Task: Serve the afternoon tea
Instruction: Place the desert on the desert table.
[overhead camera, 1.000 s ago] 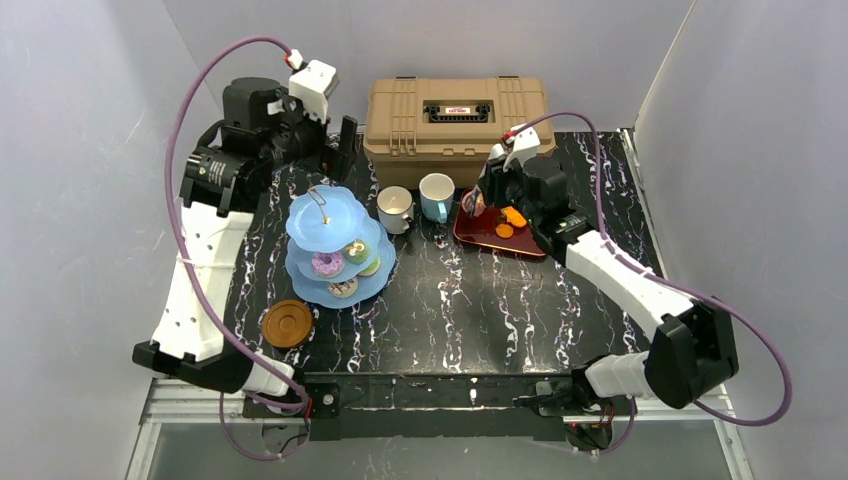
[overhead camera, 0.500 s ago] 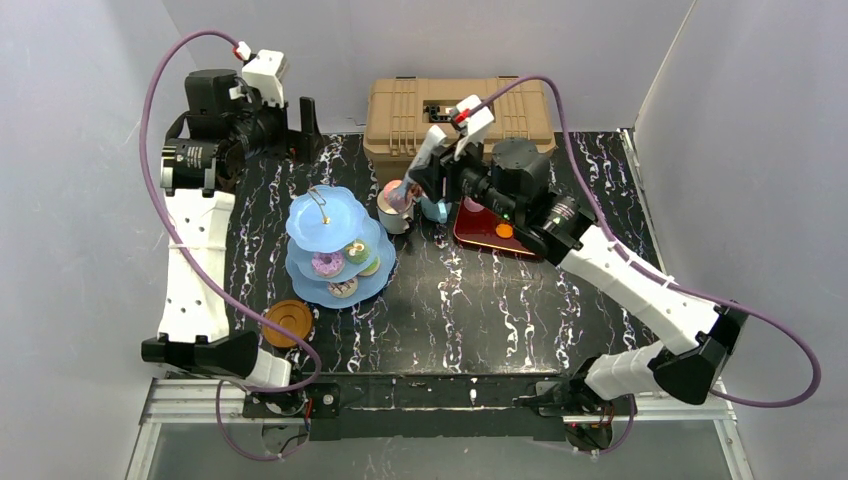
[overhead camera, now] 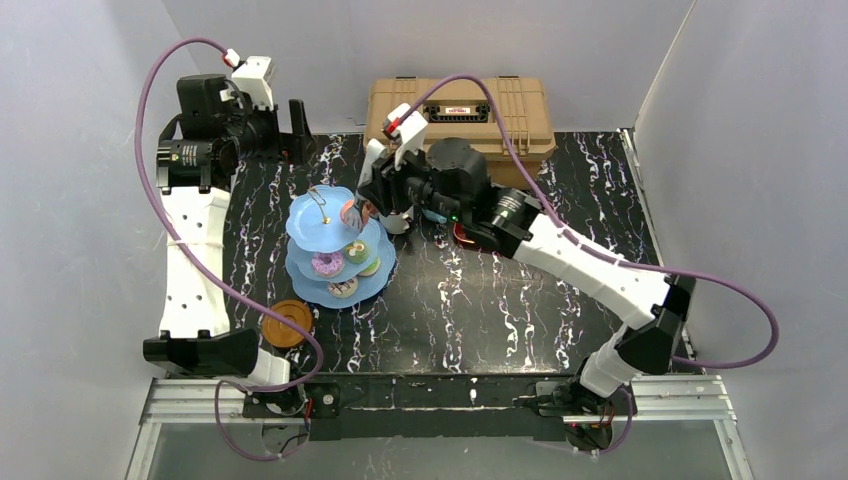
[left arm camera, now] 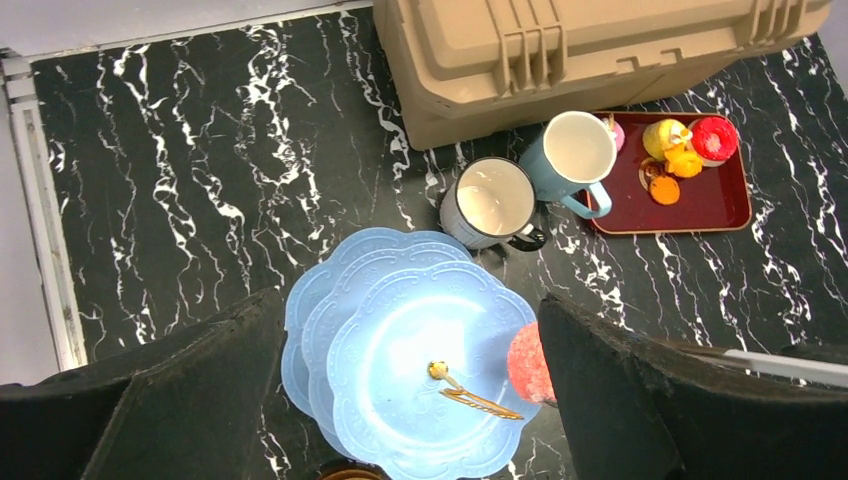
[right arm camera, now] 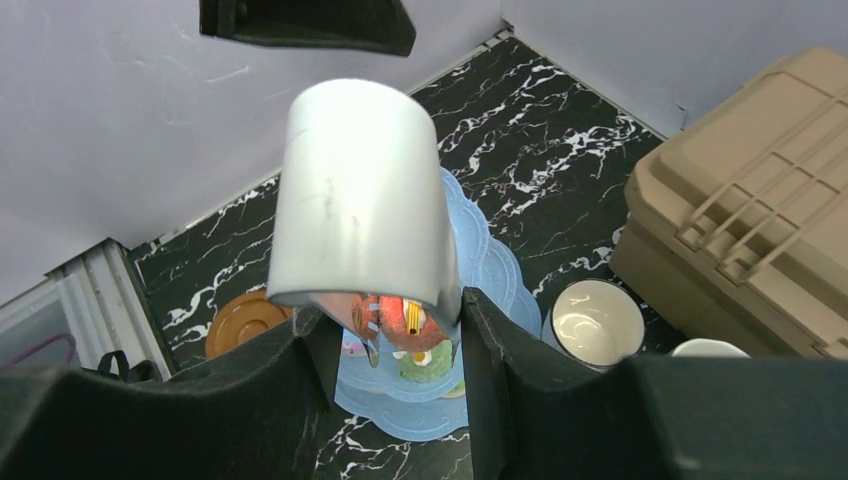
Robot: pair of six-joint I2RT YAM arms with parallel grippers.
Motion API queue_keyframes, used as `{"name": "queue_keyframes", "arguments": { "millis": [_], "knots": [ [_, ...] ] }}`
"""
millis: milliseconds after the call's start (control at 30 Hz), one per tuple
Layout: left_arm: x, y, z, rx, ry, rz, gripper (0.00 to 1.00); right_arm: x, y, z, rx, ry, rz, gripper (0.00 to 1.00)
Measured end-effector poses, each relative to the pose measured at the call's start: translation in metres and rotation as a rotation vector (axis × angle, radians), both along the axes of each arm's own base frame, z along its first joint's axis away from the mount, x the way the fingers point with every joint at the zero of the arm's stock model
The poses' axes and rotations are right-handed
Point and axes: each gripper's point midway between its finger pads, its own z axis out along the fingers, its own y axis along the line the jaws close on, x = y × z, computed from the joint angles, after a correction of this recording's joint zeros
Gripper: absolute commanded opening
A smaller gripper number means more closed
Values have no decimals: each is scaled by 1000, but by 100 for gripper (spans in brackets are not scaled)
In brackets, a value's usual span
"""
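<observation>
Straddling cake stand (left arm camera: 400, 345) rim: pink cake (left arm camera: 525, 362)

A robot lab cell: plain grey panels (overhead camera: 70, 150) wall in a marble-print bench (overhead camera: 480, 310), with cabled arms (overhead camera: 195, 260) bolted by an aluminium rail (overhead camera: 185, 410).

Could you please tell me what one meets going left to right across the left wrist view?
In order: light-blue three-tier scalloped cake stand, white mug, light-blue mug, dark-red rectangular tray.

Upright light-blue 3-tier cake stand (overhead camera: 306, 229), white mug (left arm camera: 490, 198) and blue mug (left arm camera: 578, 149) beside, brown saucer (overhead camera: 287, 323) nearby
</observation>
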Motion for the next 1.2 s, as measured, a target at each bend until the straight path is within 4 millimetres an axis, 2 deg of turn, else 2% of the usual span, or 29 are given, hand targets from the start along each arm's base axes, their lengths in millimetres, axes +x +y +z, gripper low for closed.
{"name": "queue_keyframes", "arguments": {
  "millis": [267,367,567,733,933,1100,1200],
  "knots": [
    [2,20,-2,-31,18,60,95,3,23,-19,-46,18,14,1],
    [2,21,-2,-45,23,60,95,6,23,-18,-56,10,4,1],
    [1,19,-4,-58,30,46,95,10,26,-4,-48,-27,-11,1],
    [0,18,-8,-64,44,40,95,13,36,-9,-64,-36,-9,2],
    [0,17,-8,-67,42,35,96,17,42,-24,-100,-28,-16,22],
    [0,18,-7,-68,42,36,96,17,43,-26,-106,-33,-15,37],
    [0,17,-7,-70,42,34,96,16,43,-26,-108,-36,-14,40]
  ]
}}
